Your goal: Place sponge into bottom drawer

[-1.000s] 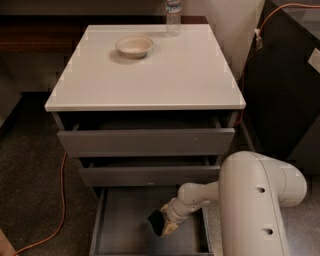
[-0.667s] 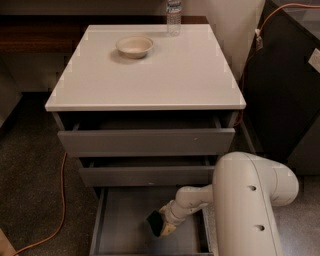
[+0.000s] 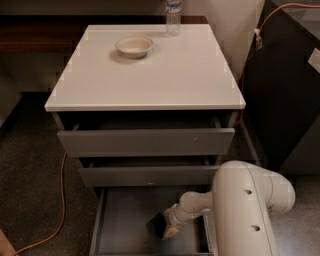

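The bottom drawer (image 3: 125, 220) is pulled open below the two upper drawers and shows its shallow grey tray. My gripper (image 3: 168, 226) reaches down into it from the right, at the end of the white arm (image 3: 247, 210). It is opening to release the sponge (image 3: 158, 223), whose dark green top faces left with pale yellow foam below. The sponge sits tilted, low over the drawer floor near its middle. Whether it touches the floor I cannot tell.
The top drawer (image 3: 145, 142) and middle drawer (image 3: 147, 176) stand slightly open above. A cream bowl (image 3: 134, 46) and a water bottle (image 3: 173, 12) stand on the white cabinet top (image 3: 165, 80). An orange cable (image 3: 61, 200) lies on the floor at left. A black cabinet (image 3: 285, 90) stands at right.
The arm has shifted a little to the left and down. The sponge is being released from the gripper, slightly lower inside the bottom drawer.
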Robot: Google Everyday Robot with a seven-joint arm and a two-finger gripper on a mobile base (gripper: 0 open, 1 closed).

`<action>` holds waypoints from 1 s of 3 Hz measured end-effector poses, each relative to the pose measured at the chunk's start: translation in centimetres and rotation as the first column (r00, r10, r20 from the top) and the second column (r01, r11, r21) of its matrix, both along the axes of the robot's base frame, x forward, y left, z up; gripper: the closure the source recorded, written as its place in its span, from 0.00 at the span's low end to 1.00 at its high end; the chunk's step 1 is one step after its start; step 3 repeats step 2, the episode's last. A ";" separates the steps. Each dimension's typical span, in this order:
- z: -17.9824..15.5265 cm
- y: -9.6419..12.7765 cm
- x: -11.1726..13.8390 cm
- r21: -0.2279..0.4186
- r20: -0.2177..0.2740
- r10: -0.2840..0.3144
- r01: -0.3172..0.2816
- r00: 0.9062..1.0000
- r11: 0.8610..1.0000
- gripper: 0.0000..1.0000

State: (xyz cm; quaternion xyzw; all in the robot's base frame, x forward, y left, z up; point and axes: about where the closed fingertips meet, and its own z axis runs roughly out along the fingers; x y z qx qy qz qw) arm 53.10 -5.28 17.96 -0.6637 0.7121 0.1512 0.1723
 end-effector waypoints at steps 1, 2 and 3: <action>-1.0 -0.5 0.5 0.017 0.001 -0.014 0.014 1.000 1.000 0.00; -1.0 -0.5 0.5 0.017 0.001 -0.014 0.014 1.000 1.000 0.00; -1.0 -0.5 0.5 0.017 0.001 -0.014 0.014 1.000 1.000 0.00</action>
